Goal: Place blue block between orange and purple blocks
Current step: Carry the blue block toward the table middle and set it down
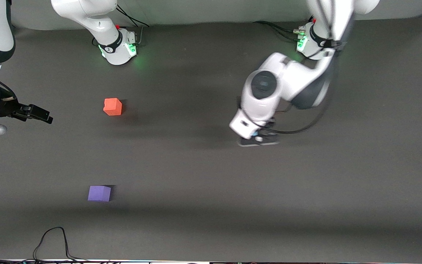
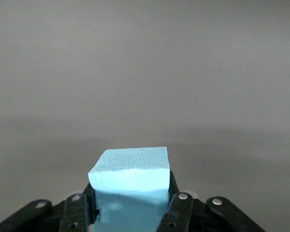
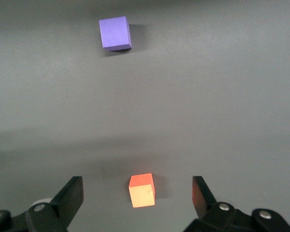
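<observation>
In the front view, the dark counter [image 1: 211,205] is seen from above. The orange block [image 1: 113,106] rests toward the right arm's end, and the purple block [image 1: 99,193] lies at roughly its 6 o'clock, nearer the camera and well apart from it; the strip of counter between them is bare. The left gripper [image 1: 258,139] is moving high over the middle of the counter, at the orange block's 3 o'clock, with the blue block hidden under the arm's wrist. The right gripper [image 1: 46,116] waits at the counter's edge, at the orange block's 9 o'clock. A black cable [image 1: 51,240] loops along the counter's near edge.

In the left wrist view, the blue block [image 2: 130,181] is grasped between the jaws of the left gripper [image 2: 130,208], with bare counter ahead of it.

In the right wrist view, the jaws of the right gripper [image 3: 137,198] are spread wide and hold nothing. The orange block [image 3: 142,190] is framed between them on the counter, and the purple block [image 3: 115,33] sits at its 12 o'clock, well apart.
</observation>
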Controlling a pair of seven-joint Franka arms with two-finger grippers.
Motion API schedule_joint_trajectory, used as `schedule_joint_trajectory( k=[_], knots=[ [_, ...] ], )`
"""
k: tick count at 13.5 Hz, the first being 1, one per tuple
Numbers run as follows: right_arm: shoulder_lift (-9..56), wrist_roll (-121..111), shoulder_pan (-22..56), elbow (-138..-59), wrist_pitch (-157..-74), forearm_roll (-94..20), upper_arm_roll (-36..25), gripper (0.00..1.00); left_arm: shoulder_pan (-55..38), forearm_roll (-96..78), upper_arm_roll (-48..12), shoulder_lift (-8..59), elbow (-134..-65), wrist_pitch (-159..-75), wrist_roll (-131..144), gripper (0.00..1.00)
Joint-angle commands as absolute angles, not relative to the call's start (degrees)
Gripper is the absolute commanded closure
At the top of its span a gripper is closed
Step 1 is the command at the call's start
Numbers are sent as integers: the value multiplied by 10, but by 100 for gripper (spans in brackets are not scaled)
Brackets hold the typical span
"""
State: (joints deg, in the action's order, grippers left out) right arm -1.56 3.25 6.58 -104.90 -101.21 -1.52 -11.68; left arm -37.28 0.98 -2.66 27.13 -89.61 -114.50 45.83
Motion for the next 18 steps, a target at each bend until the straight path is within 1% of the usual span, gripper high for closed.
schedule_joint_trajectory(
  k=[1, 4, 9, 12, 13, 14, 15, 18],
  knots=[
    [-11, 21, 64, -1041, -1010, -13, -118, 0, -447, 19, -12, 384, -777, -1150, 541, 55],
    [-10, 22, 64, -1041, -1008, -14, -118, 0, -500, 46, -11, 471, -695, -1162, 592, 55],
    [-8, 23, 64, -1041, -1008, -16, -118, 0, -529, 58, -11, 520, -688, -1247, 592, 54],
    [-8, 22, 64, -1038, -1008, -46, -118, 0, -535, 61, -8, 536, -688, -1252, 594, 53],
    [-8, 22, 65, -1032, -1007, -46, -114, 0, -535, 63, -8, 536, -689, -1252, 595, 49],
    [-6, 27, 68, -1024, -1007, -46, -112, 0, -535, 64, -8, 537, -692, -1252, 594, 35],
    [-5, 33, 83, -1020, -1003, -47, -112, 0, -534, 69, -8, 537, -693, -1251, 593, 1],
    [-6, 104, 142, -1019, -994, -52, -112, 0, -522, 70, -7, 515, -692, -1220, 584, 0]
  ],
)
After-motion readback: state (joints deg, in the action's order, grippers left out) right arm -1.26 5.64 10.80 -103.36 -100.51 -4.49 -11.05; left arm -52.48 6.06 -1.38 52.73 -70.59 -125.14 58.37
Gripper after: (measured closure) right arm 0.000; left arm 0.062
